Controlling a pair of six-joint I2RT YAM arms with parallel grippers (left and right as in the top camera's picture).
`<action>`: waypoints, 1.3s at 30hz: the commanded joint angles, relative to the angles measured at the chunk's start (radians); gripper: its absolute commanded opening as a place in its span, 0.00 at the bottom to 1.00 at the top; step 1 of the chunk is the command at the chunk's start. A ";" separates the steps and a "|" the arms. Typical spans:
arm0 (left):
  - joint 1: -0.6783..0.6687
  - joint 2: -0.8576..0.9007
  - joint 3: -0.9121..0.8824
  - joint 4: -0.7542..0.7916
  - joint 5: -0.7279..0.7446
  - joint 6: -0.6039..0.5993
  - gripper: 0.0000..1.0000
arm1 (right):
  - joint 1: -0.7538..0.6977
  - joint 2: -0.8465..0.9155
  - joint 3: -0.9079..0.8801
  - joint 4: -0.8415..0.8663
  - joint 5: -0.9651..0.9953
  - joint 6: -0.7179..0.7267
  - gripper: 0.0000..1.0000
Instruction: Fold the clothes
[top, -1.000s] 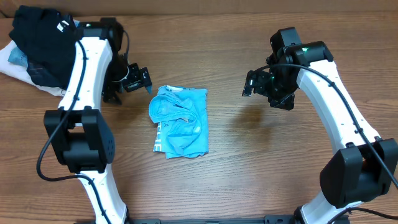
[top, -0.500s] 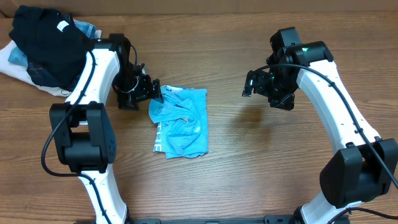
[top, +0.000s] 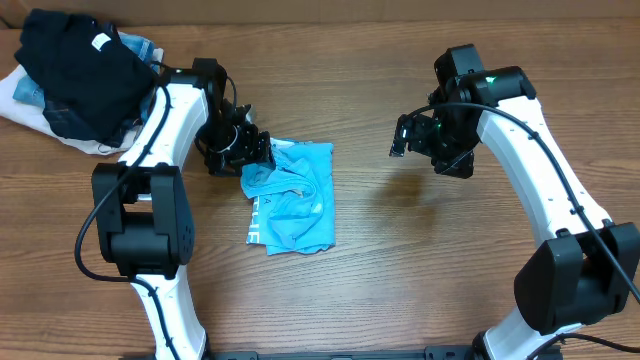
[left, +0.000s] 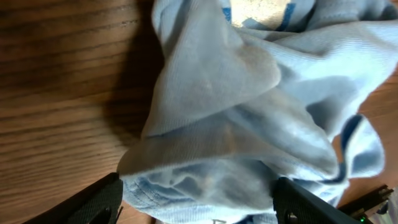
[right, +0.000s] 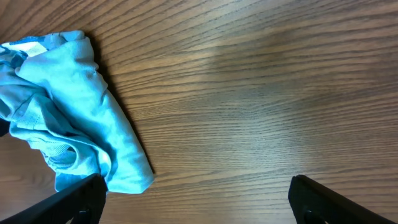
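Observation:
The light sky-blue shirt lies crumpled on the wooden table near the middle; white lettering shows at its lower left. My left gripper is open at the shirt's upper left corner, and in the left wrist view the shirt's bunched edge lies between the two open fingers. My right gripper is open and empty, held above bare table to the right of the shirt. The right wrist view shows the shirt at the left, beyond the open fingers.
A pile with a black garment with a white tag on white and denim fabrics sits at the table's back left corner. Bare wooden table lies right of and in front of the shirt.
My left gripper has moved right and down from beside the shirt until its fingers are over the shirt's upper left corner. The right arm has not moved.

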 joint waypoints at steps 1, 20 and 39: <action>-0.007 -0.013 -0.032 0.014 0.006 0.020 0.69 | 0.004 -0.002 0.003 -0.002 0.010 -0.006 0.98; -0.085 -0.016 0.063 -0.043 0.214 0.018 0.04 | 0.004 -0.002 0.003 0.008 0.010 -0.006 0.98; -0.068 -0.026 0.445 -0.305 -0.265 -0.059 0.88 | 0.004 -0.002 0.003 0.026 0.010 -0.006 0.98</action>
